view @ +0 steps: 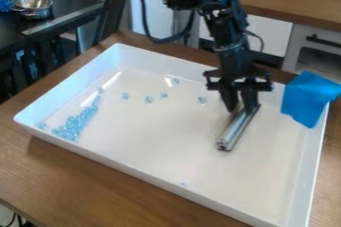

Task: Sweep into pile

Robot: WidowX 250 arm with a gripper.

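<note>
Pale blue pieces [75,123] lie in the large white tray [153,136], most of them heaped in a long, narrow bank toward its 9 o'clock side. The bank is broad at its lower end, close to the near left corner, and thins out as it runs up alongside the left wall toward 10 o'clock. Other bits are strewn singly over the tray floor: a few between 10 and 12 o'clock, one higher up near 12, another near 1, and a small one at 6 o'clock by the near wall.

The gripper [241,108] hangs down over the tray's 1 to 2 o'clock part, its fingers drawn in narrow around the upper end of a silver bar [233,131]. The bar slants down from them toward 7 o'clock, its lower end low over the tray floor; whether it touches cannot be told. It is well apart from the main bank.

A blue cloth [307,94] drapes over the tray's rim at 2 o'clock, partly inside and partly outside. The tray stands on a brown wooden surface [40,164]. Beyond it, toward 10 to 11 o'clock, a shiny metal pot [35,10] sits on a black worktop [15,28]; what it holds cannot be made out.
</note>
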